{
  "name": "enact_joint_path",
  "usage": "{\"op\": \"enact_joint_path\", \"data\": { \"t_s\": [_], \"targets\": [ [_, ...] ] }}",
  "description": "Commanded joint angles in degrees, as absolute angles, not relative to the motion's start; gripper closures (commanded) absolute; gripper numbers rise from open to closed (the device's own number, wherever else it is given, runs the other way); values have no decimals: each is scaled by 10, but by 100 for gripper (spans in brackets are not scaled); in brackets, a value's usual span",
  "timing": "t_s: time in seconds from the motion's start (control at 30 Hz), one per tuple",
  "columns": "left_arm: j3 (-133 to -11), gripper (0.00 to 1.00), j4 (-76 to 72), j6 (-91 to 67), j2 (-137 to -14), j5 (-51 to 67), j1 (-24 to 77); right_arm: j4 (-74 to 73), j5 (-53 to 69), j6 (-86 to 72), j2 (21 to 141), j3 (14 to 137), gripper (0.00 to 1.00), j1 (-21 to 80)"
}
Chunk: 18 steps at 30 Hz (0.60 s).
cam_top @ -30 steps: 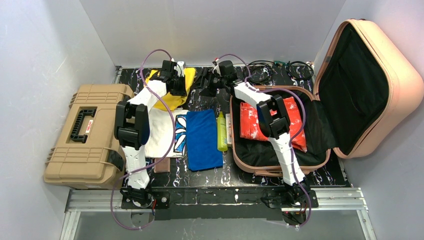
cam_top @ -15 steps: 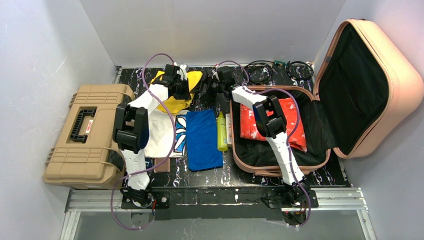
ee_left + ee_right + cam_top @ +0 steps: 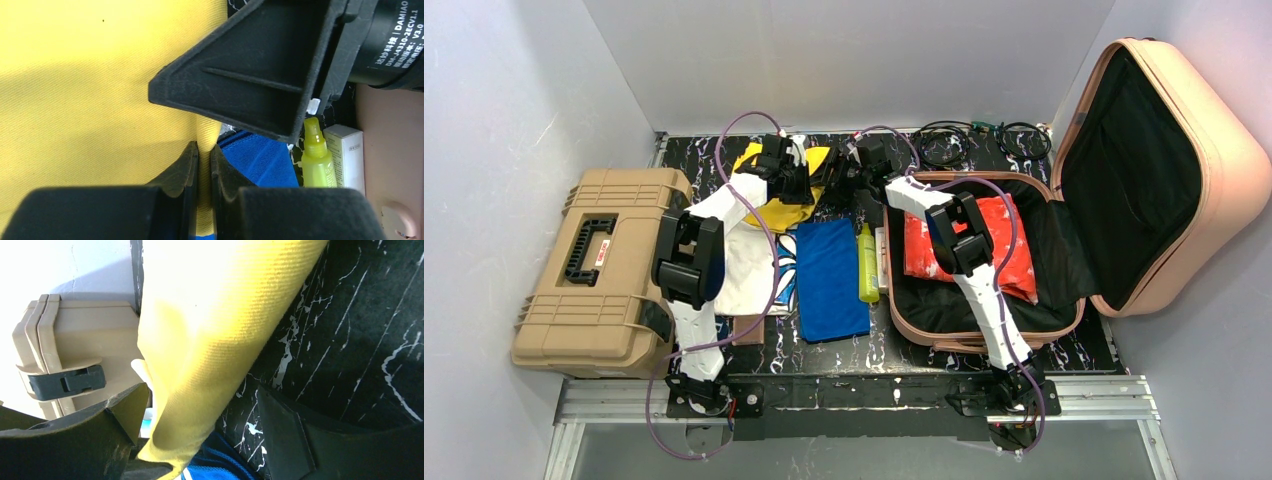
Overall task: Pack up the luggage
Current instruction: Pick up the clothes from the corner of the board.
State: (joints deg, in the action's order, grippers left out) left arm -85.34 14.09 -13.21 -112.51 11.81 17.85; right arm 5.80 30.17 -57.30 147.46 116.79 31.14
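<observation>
Top external view put my two arms at the near edge of the black, white-veined table point(image 3: 894, 352). Just past them a folded blue cloth point(image 3: 831, 280) lay flat. A white printed cloth point(image 3: 744, 265) lay on its left, and a slim yellow-green spray bottle point(image 3: 867, 265) lay on its right. Next to the bottle sat a small white box point(image 3: 345, 155). On the far left sat the tan ribbed toolbox with a black handle point(image 3: 599, 270).

On the right, the large peach-pink hard-shell suitcase point(image 3: 1224, 160) lay open on the table. Its lid leaned back against the wall, and a red-and-white packet point(image 3: 1016, 240) rested on the black lining of its lower half.

Farther out, my left gripper point(image 3: 204, 150) was pinched nearly closed on a fold of the yellow fabric cloth point(image 3: 774, 208). My right gripper point(image 3: 200, 390) stood beside it with its jaws spread wide. The yellow cloth hung between them, and I could not tell whether the right gripper's left-hand jaw touched it. At the far edge lay coiled black cables point(image 3: 984, 140).
</observation>
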Motion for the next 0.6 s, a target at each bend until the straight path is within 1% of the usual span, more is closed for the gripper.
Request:
{"op": "enact_joint_path", "data": {
  "t_s": [0.0, 0.13, 0.17, 0.2, 0.27, 0.3, 0.33, 0.43, 0.57],
  "targets": [
    [-852, 100, 131, -155, -1084, 135, 190, 91, 310, -598, 1499, 1180, 12, 308],
    [-847, 99, 128, -168, -1078, 140, 190, 100, 310, -605, 1503, 1184, 12, 307],
    [-844, 94, 124, -169, -1076, 146, 190, 103, 311, -608, 1505, 1184, 12, 307],
    [-842, 80, 121, -172, -1073, 153, 190, 109, 314, -612, 1507, 1184, 12, 307],
    [-837, 61, 117, -179, -1068, 167, 190, 121, 319, -621, 1510, 1184, 13, 306],
    [-835, 54, 113, -183, -1064, 176, 190, 126, 321, -624, 1511, 1183, 13, 307],
    [-833, 50, 108, -186, -1061, 183, 190, 129, 323, -627, 1512, 1182, 13, 308],
    [-832, 44, 101, -197, -1055, 200, 190, 154, 331, -641, 1515, 1174, 16, 311],
    [-839, 41, 110, -201, -1044, 216, 189, 168, 338, -649, 1517, 1174, 19, 315]
  ]
}}
